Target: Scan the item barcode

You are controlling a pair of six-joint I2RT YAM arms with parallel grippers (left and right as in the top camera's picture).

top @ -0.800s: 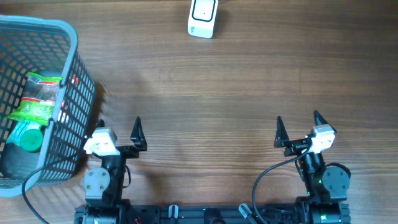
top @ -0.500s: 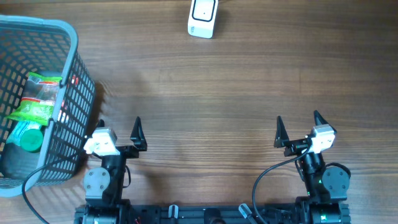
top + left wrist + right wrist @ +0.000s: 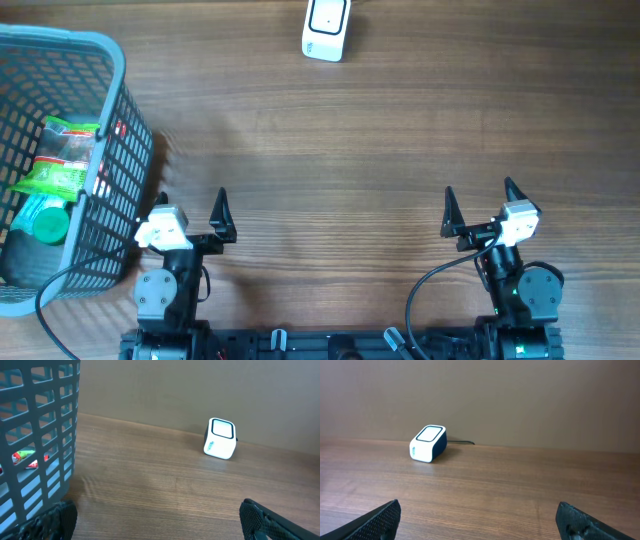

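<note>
The job has not started yet. The left pincer (image 3: 190, 198) and right pincer (image 3: 479, 190) are spread wide, holding nothing. The pack (image 3: 62, 165) lies in the basket (image 3: 112, 62) on the left. The scanner (image 3: 326, 28) sits far across the surface (image 3: 350, 150). Next, the left pincer should probably reach in and grab the pack.

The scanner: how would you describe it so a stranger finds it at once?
Look at the wooden table, along its far edge, away from the blue basket. The scanner stands alone there: a small white box with a dark-framed window on top.
</note>
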